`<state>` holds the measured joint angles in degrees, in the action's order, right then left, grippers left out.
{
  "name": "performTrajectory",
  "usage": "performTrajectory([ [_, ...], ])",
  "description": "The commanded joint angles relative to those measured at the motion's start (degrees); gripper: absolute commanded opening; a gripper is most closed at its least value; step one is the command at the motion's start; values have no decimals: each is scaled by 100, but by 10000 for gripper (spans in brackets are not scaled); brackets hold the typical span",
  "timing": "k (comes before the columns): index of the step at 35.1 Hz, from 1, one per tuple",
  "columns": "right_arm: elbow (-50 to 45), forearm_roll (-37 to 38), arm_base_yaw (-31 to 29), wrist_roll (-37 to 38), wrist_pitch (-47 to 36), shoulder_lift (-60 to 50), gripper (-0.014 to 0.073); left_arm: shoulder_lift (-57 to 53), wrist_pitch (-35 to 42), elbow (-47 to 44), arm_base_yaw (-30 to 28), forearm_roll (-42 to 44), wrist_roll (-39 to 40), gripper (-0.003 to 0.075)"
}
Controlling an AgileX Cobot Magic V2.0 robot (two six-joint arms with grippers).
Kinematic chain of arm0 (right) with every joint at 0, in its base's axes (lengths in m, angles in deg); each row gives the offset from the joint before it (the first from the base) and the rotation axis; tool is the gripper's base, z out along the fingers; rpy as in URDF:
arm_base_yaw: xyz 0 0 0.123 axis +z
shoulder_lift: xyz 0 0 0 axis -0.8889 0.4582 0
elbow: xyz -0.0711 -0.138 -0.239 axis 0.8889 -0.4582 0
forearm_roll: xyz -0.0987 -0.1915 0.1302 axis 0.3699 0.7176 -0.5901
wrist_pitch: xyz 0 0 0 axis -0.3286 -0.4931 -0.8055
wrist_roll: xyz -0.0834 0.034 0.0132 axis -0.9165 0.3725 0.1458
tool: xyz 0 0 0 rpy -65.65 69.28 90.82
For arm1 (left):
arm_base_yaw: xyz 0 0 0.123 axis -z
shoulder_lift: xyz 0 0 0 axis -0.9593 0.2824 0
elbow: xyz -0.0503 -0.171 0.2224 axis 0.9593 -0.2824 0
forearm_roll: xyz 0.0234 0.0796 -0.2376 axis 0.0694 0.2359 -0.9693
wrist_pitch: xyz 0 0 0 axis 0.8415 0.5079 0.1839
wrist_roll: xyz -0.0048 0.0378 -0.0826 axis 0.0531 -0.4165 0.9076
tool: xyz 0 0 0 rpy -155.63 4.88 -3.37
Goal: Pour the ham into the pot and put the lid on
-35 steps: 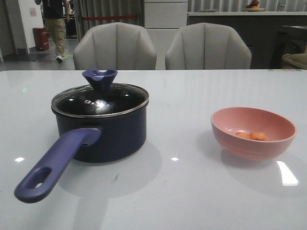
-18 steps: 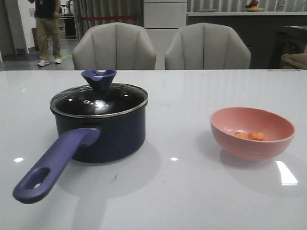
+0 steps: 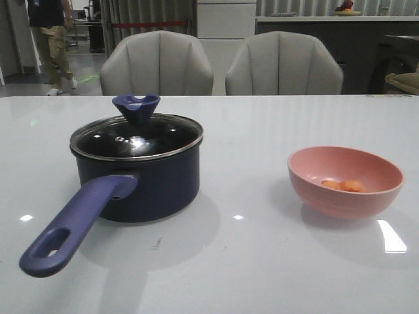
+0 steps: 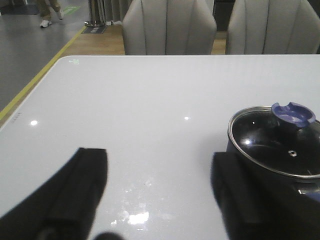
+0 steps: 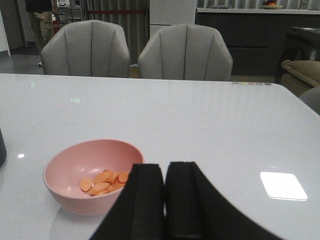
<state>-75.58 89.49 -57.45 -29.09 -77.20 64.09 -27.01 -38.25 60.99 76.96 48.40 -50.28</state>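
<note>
The navy pot (image 3: 150,180) stands at the table's left with its long blue handle (image 3: 75,222) pointing toward me. The glass lid (image 3: 136,137) with a blue knob (image 3: 136,108) sits on it; both also show in the left wrist view (image 4: 275,145). The ham (image 3: 344,186), several orange pieces, lies in a pink bowl (image 3: 345,182) at the right, also seen in the right wrist view (image 5: 104,181). My left gripper (image 4: 159,190) is open and empty, left of the pot. My right gripper (image 5: 164,172) is shut and empty, right of the bowl. Neither gripper shows in the front view.
The white table (image 3: 249,261) reaches back to two grey chairs (image 3: 157,65). A person (image 3: 49,39) walks on the floor at the far back left. The table's left edge (image 4: 30,95) shows in the left wrist view.
Pot, lid, bowl and ham have not moved. Only the person in the background has walked to the left.
</note>
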Motion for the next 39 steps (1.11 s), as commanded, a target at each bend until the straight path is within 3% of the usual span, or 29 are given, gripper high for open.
performTrajectory([
  [1,28,59,-22,2,-417,-100,160,231,394,245,48,-50,4,650],
  [8,28,59,-22,2,-417,-100,160,869,20,761,398,-91,4,647],
  [18,28,59,-22,2,-417,-100,160,2969,-891,2246,924,-856,4,632],
  [26,28,59,-22,2,-417,-100,160,4508,-1089,3348,1310,-854,4,584],
  [39,28,59,-22,2,-417,-100,160,6793,-2022,5473,1870,-814,26,585],
])
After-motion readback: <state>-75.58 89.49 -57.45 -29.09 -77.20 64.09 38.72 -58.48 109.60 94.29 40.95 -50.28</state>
